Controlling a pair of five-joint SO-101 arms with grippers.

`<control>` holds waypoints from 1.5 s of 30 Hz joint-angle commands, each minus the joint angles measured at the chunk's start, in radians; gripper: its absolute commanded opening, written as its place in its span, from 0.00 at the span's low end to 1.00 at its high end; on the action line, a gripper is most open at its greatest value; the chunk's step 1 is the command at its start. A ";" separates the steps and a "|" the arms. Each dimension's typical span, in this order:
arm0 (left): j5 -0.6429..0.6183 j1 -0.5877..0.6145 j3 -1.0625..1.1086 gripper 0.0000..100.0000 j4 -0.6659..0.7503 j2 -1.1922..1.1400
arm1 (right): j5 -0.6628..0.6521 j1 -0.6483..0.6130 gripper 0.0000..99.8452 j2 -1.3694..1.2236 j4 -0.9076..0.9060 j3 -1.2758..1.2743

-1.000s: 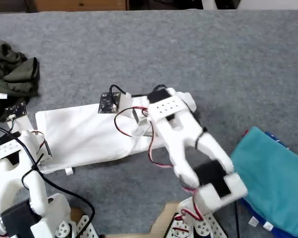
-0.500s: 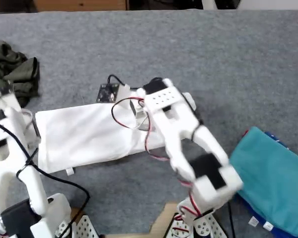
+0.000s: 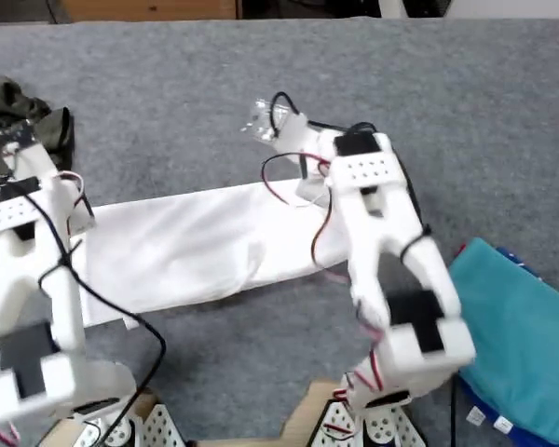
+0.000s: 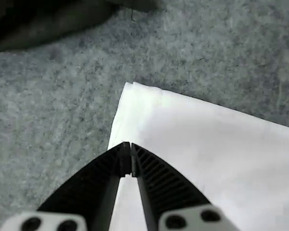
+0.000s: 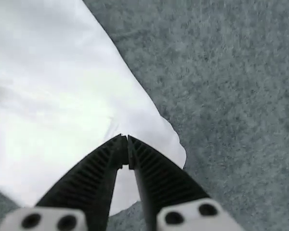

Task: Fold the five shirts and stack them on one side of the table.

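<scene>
White shirt (image 3: 186, 251): lies flat as a long strip across the near-centre of the grey table (image 3: 447, 112), already folded lengthwise, with one short end to each arm.

Left gripper (image 4: 130, 159): jaws together at the strip's short edge, just beside a corner. It holds nothing, the shut tips moving above the cloth.
Right gripper (image 5: 124, 144): jaws likewise together over the rounded corner at the opposite end, empty and above the cloth.

Step in hand (judgement): mid-fold on this shirt, with neither end held yet for a crosswise fold.

Next move calls for: lifting one end and carrying it over to the other, with both corners level so the edges meet square. A loose pinch risks dropping a corner.

Surroundings: a folded teal shirt (image 3: 522, 345) sits at the right side, which looks like the stack. A crumpled olive shirt (image 3: 23, 130) waits at the far left, well apart.
</scene>
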State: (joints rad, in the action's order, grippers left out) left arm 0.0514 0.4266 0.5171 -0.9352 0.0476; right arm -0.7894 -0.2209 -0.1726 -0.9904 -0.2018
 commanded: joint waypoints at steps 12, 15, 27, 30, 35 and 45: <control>-0.017 0.071 -0.080 0.02 0.084 -0.200 | 0.006 0.131 0.01 -0.456 -0.130 0.435; -0.015 0.101 -0.083 0.02 0.074 -0.199 | 0.006 0.120 0.01 -0.450 -0.150 0.449; -0.009 0.103 -0.288 0.09 -0.270 0.016 | 0.104 0.059 0.01 -0.128 -0.232 0.410; 0.040 0.123 -0.290 0.16 -0.321 0.051 | 0.109 0.101 0.01 -0.036 -0.226 0.381; 0.132 0.183 -0.209 0.16 -0.310 0.028 | 0.132 0.242 0.01 0.028 -0.147 0.369; 0.250 0.210 -0.190 0.17 -0.290 -0.143 | 0.203 0.409 0.01 -0.205 0.187 0.308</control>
State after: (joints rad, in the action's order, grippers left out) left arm 0.2754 0.6291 0.3590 -1.2313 -0.0859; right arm -0.5961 0.1734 -0.3414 -0.8661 0.1051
